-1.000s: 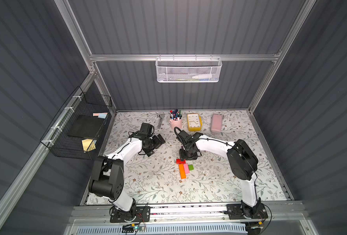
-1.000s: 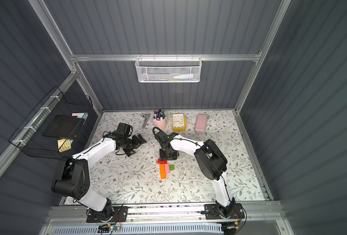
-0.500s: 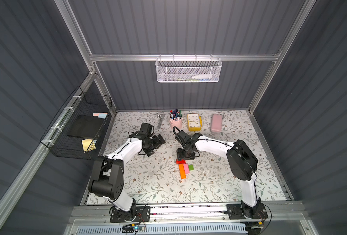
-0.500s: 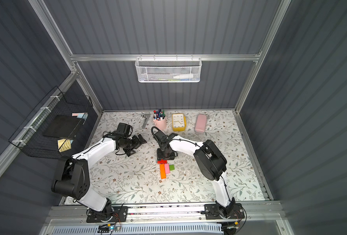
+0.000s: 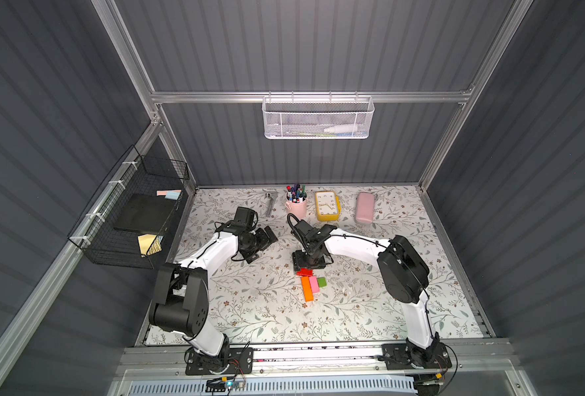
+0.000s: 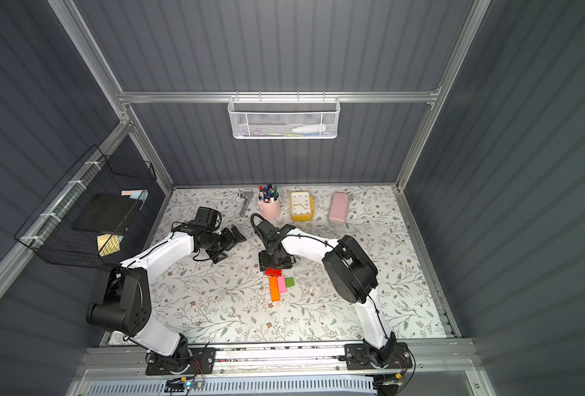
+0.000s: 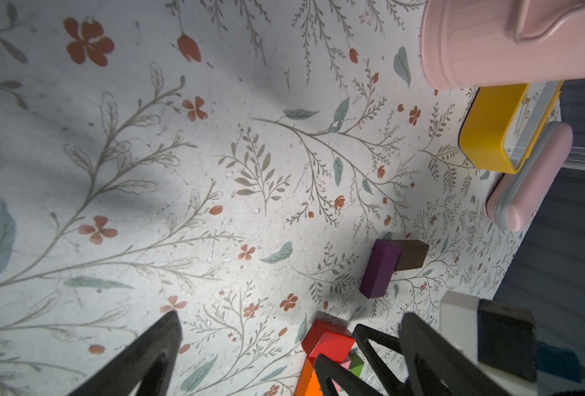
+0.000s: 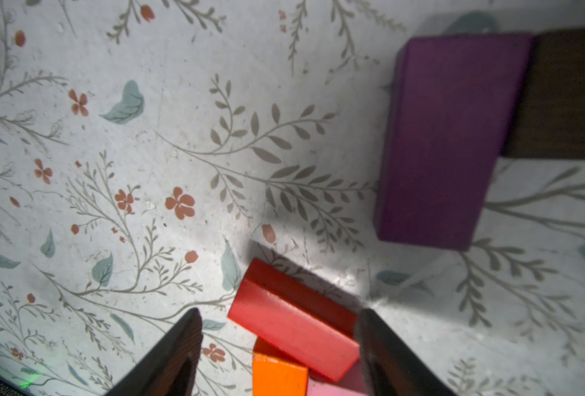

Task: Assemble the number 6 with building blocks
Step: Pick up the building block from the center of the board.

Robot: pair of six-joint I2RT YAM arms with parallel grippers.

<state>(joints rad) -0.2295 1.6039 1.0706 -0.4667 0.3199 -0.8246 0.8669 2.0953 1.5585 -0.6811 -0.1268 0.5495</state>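
My right gripper (image 8: 280,312) stands open over the red block (image 8: 294,329). One finger is well clear of it and the other is close to its end. The red block lies askew, over the ends of the orange block (image 8: 279,375) and pink block (image 8: 332,389). In both top views red (image 5: 304,272), orange (image 5: 307,290), pink (image 5: 314,284) and the green cube (image 5: 321,282) cluster just in front of the right gripper (image 5: 309,263). A purple block (image 8: 448,137) and a brown block (image 8: 565,92) lie together beyond, hidden in the top views. My left gripper (image 5: 267,240) is open and holds nothing.
Along the back wall stand a pink pen cup (image 5: 296,205), a yellow clock (image 5: 327,205), a pale pink case (image 5: 364,207) and a metal tool (image 5: 269,202). A black wire basket (image 5: 130,219) hangs on the left wall and a white one (image 5: 316,118) on the back wall.
The right gripper's jaws have spread apart around the red block, which now lies free. The left arm has not moved.
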